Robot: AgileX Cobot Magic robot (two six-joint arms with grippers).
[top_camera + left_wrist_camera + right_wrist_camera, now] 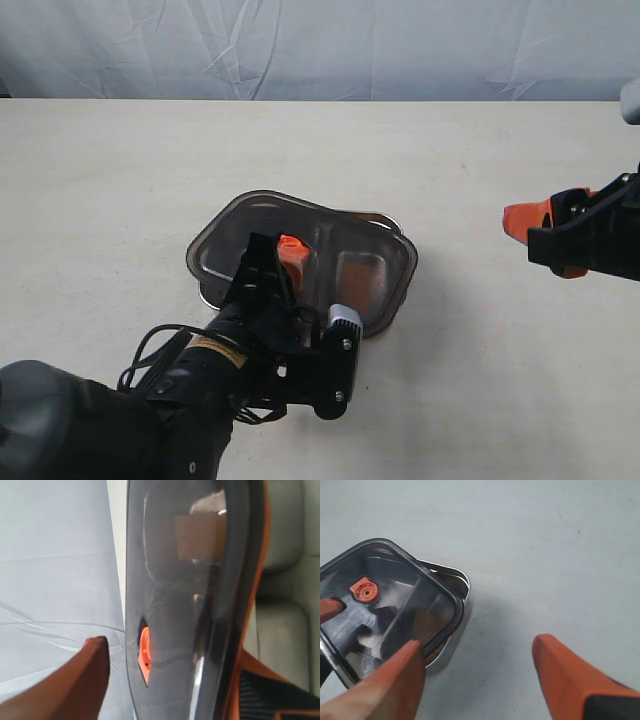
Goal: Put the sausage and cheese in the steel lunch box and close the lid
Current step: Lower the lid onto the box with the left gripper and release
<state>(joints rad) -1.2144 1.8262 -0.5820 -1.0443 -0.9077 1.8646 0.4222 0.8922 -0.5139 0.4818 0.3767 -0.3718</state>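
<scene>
**Lid askew over the steel box**

Lid (pixel 262 222), dark and smoky with an orange rim seal, sits over the steel lunch box (pixel 386 221) near the middle of the pale worktop (pixel 480 390). It is not squared up with the box. In the exterior view a strip of bright steel rim shows past the lid's far right corner, and the right wrist view shows the same corner of the box (pixel 464 582) poking out from under the lid (pixel 395 605).

The left gripper (pixel 275 248) is part open around the lid's near edge, with one orange finger (pixel 291 250) on top of the lid. In the left wrist view the lid (pixel 185 605) runs edge-on between the two fingers. The small orange centre tab (pixel 365 591) shows clearly from the right wrist.

The right gripper (pixel 535 238) hovers well apart on the right, its orange fingers spread wide and holding nothing.

What lies inside the box cannot be made out through the dark lid.
</scene>
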